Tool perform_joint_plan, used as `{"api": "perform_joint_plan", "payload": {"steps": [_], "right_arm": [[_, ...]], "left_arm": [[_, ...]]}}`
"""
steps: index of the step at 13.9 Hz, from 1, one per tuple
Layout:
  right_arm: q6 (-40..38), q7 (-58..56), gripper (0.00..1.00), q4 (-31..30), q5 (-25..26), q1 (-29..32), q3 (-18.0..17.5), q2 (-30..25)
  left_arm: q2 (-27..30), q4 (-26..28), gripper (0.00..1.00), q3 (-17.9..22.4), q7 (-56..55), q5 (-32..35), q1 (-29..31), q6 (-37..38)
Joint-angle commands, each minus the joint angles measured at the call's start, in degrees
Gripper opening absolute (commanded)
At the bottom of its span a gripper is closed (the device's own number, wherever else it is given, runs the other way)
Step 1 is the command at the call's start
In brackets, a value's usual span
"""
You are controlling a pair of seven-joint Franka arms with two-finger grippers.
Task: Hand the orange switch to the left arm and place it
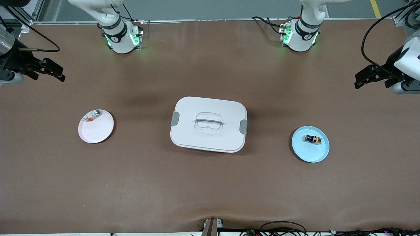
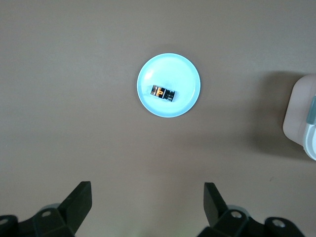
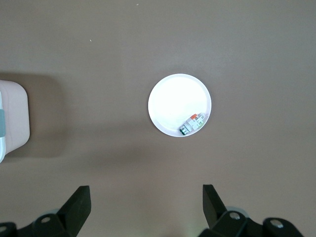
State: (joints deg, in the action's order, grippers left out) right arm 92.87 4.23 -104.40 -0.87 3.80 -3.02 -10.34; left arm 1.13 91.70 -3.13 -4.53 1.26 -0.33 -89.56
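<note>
The orange switch [image 1: 312, 139] [image 2: 163, 92], a tiny black block with an orange and white part, lies on a round blue plate [image 1: 310, 151] [image 2: 170, 69] toward the left arm's end of the table. The white box [image 1: 208, 124] with grey latches stands at the table's middle; a corner of it shows in both wrist views [image 2: 300, 116] [image 3: 12, 121]. My left gripper [image 1: 359, 80] [image 2: 147, 190] hangs open and empty, high over the bare table at its own end. My right gripper [image 1: 59, 72] [image 3: 146, 192] hangs open and empty, high over the bare table at its own end.
A pink plate [image 1: 96, 132] [image 3: 170, 101] toward the right arm's end holds a small silver-and-clear piece with a red bit [image 1: 92, 115] [image 3: 192, 123]. Brown tabletop surrounds the box and both plates. Cables run along the table's edge nearest the front camera [image 1: 282, 229].
</note>
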Motion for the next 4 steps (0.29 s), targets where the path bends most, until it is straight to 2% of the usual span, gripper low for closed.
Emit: {"api": "perform_joint_plan", "payload": {"steps": [1,4], "right_arm": [[0.0,3.7,1.00,-0.2,0.8,0.0,-0.8,-1.0],[0.1,4.3,1.00,-0.1,0.8,-0.3,-0.8,-1.0]], "left_arm": [[-0.3,-0.8,1.00,0.6,1.0,-0.8,-0.5,1.1],[-0.3,-0.9,1.00,0.6,0.4,-0.8,-0.5,1.1]]}}
